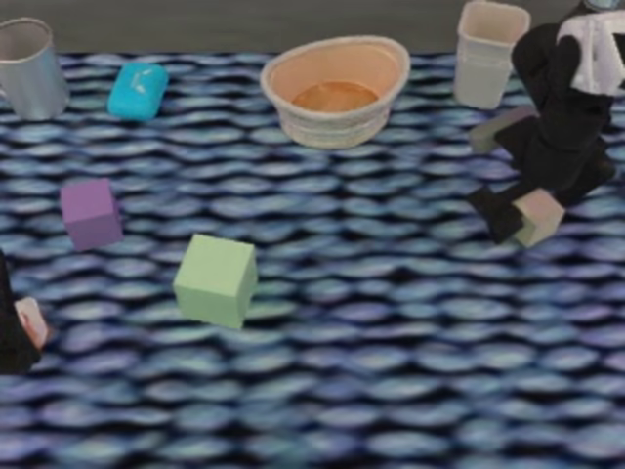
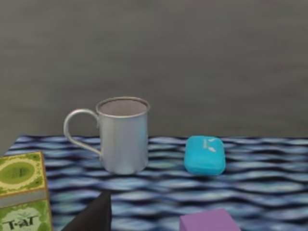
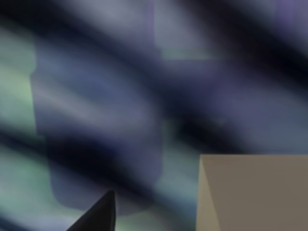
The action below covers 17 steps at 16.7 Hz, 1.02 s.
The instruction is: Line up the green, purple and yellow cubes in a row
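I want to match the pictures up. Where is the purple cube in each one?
Top view: the purple cube sits on the table's left side, left of the green cube.
Left wrist view: only its top shows at the bottom edge.
Right wrist view: not in it.
Shared landmark: the cyan block, beyond the purple cube.

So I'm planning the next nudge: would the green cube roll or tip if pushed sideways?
Probably neither. The green cube has flat faces and sits squarely on the patterned cloth, so it should slide. Its solid, matte look suggests it stays stiff. The woven-looking cloth might drag, so a high push could tip it.
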### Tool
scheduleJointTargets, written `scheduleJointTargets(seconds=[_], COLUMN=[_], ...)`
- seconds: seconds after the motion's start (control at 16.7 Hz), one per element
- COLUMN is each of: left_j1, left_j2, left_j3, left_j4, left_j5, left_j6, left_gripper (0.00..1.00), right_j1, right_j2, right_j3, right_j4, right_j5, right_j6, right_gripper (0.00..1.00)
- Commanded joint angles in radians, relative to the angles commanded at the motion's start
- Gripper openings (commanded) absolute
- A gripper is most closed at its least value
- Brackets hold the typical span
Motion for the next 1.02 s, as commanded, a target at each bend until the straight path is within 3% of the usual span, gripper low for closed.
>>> scheduleJointTargets(seconds=[0.78, 1.02], left_j1=[0.000, 0.000], left_j2=[0.000, 0.000], left_j3=[0.000, 0.000], left_j4=[0.000, 0.000], left_j5=[0.000, 0.000], left_j6=[0.000, 0.000], left_gripper=[1.00, 1.00], right_j1=[0.000, 0.000], right_j2=[0.000, 0.000], right_j3=[0.000, 0.000], right_j4=[0.000, 0.000], right_j5=[0.000, 0.000], right_j6=[0.000, 0.000], right_gripper=[0.02, 0.00])
